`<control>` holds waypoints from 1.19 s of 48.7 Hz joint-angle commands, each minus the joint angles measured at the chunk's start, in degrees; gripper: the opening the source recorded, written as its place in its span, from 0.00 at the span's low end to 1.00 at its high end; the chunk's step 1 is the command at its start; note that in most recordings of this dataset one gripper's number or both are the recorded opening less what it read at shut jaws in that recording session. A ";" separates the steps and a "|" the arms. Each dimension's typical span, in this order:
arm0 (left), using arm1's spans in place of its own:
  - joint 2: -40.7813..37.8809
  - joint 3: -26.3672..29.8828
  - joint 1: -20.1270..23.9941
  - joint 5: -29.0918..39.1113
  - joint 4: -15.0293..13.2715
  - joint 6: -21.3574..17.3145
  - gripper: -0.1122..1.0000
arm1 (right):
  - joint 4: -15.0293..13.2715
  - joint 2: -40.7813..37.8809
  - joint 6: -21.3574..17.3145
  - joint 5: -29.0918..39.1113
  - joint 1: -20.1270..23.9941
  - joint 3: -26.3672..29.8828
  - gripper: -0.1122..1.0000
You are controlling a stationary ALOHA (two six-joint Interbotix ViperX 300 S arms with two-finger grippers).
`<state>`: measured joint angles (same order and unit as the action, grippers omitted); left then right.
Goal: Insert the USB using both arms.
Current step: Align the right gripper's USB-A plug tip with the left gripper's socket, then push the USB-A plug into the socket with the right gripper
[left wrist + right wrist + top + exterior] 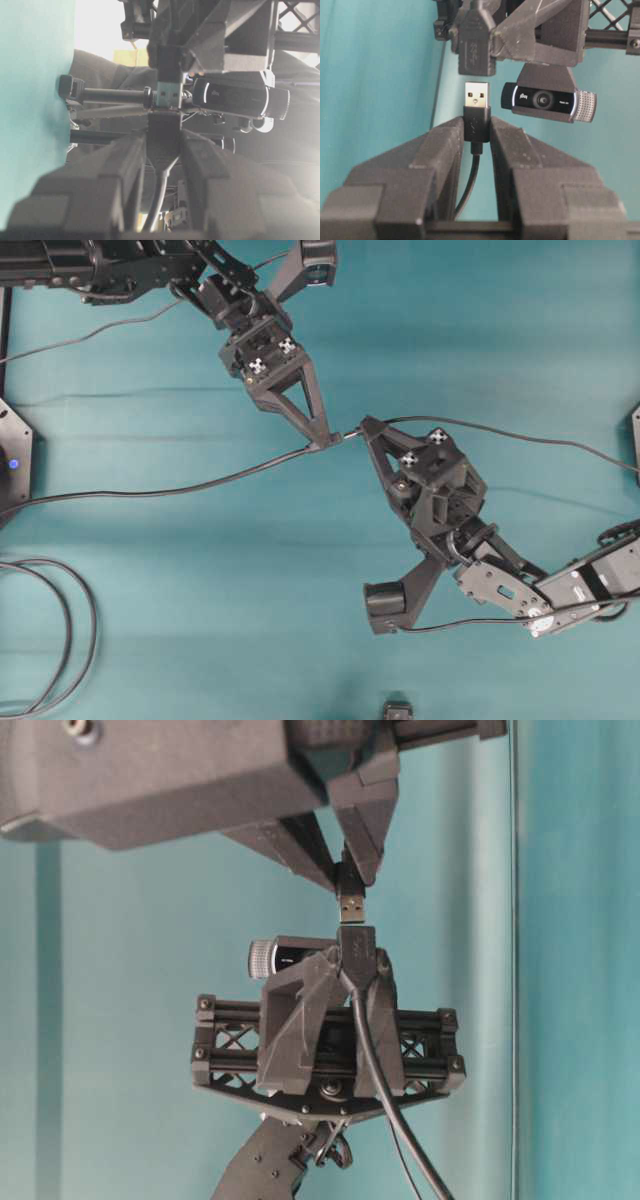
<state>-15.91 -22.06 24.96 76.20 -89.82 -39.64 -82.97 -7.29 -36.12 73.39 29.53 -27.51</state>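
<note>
While the right hand (477, 131) pinches the USB (477, 107) by its dark body, silver tip bare, the left hand (322, 440) pinches the socket (474, 45) of the other cable (150, 490). Above the teal tabletop (150, 620) mid-scene, plug and socket face each other, just apart.

A teal cloth (150, 570) covers the table, creased faintly across its far half. At the near left corner a dark cable coil (60, 640) loops in curved strands off the edge. On the far left edge sits a dark plate with a small blue light (12, 463). A small dark object (397, 709) pokes in at the near edge, too cut off to identify.
</note>
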 commanded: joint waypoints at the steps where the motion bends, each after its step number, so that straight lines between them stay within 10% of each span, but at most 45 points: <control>1: 0.88 1.14 -0.26 -0.09 -0.26 0.09 0.36 | -0.26 0.70 0.00 0.09 -0.26 1.32 0.27; 58: -1.05 4.83 -0.35 -0.79 -0.26 0.09 0.36 | -0.35 -0.88 0.18 -2.11 -0.26 3.60 0.27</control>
<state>-17.40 -19.60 24.35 75.67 -89.65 -39.73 -82.88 -8.79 -35.95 71.54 29.09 -26.46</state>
